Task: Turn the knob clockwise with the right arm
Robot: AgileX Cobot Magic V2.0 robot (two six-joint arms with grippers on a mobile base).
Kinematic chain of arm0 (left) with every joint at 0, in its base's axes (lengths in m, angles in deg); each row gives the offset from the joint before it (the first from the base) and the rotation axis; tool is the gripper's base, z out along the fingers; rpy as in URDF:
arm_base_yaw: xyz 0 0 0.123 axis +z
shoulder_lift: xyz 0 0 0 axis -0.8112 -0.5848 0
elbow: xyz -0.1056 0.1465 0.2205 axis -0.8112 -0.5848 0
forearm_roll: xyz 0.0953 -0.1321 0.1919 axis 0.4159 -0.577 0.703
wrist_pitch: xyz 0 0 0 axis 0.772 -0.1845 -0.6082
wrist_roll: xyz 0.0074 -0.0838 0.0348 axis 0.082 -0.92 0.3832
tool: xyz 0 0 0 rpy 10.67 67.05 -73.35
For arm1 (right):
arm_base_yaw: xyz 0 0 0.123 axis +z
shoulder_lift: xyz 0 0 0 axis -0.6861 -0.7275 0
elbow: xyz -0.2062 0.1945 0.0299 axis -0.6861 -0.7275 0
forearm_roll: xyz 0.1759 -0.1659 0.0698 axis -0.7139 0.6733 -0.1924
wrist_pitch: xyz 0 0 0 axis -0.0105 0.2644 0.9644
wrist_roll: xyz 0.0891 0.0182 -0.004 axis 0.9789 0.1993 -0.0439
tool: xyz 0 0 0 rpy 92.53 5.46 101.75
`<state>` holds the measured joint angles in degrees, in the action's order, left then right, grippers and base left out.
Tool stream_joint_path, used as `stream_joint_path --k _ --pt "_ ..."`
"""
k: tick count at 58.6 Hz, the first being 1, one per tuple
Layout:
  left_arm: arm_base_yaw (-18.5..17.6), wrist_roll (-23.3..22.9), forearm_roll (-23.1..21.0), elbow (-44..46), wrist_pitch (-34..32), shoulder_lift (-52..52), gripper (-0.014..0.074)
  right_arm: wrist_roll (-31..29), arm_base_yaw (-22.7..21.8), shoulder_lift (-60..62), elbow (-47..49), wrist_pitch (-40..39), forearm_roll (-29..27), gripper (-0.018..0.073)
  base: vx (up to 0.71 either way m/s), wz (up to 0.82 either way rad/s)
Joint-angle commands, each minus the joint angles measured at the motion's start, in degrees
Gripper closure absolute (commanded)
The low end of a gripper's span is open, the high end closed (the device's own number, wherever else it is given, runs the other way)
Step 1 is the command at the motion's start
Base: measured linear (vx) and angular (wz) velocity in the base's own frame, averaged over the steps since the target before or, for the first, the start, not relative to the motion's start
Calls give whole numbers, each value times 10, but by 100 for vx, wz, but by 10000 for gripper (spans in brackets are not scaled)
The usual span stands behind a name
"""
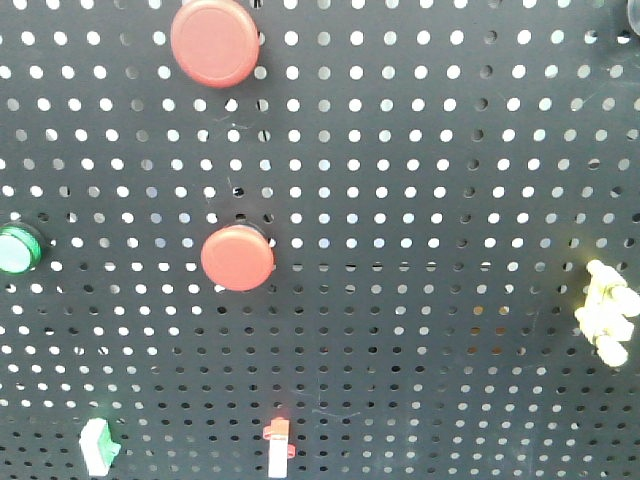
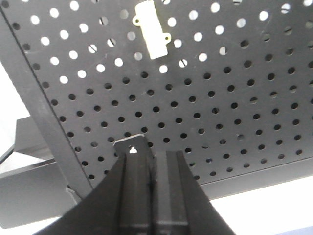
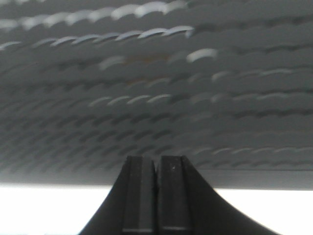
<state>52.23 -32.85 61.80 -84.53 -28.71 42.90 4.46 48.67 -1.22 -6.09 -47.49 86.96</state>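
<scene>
The front view shows a black pegboard (image 1: 400, 200) with parts mounted on it. A dark round part (image 1: 633, 14) is cut off at the top right corner; I cannot tell if it is the knob. A pale yellow lobed part (image 1: 608, 311) sits at the right edge. Neither gripper shows in the front view. My right gripper (image 3: 156, 159) is shut and empty, pointing at the blurred pegboard (image 3: 156, 73) near its lower edge. My left gripper (image 2: 152, 152) is shut and empty, close to the pegboard (image 2: 234, 98) below a white block (image 2: 152, 30).
Two red round buttons (image 1: 215, 41) (image 1: 238, 257) sit left of centre. A green button (image 1: 18, 248) is at the left edge. A green-white switch (image 1: 99, 446) and a red-white switch (image 1: 279, 444) sit at the bottom. The board's frame post (image 2: 34, 107) runs down the left of my left wrist view.
</scene>
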Motion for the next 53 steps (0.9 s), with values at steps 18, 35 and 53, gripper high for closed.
stream_joint_path --k 18,35,53 --pt "-5 -2 -3 -9 -48 -6 603 -1 -55 8 -5 -98 20 570 0 0" --pt "-5 -2 -3 -9 -48 -6 603 -1 -55 8 -5 -98 20 570 0 0" --pt "-5 -2 -3 -9 -48 -6 603 -1 -55 8 -5 -98 20 569 0 0"
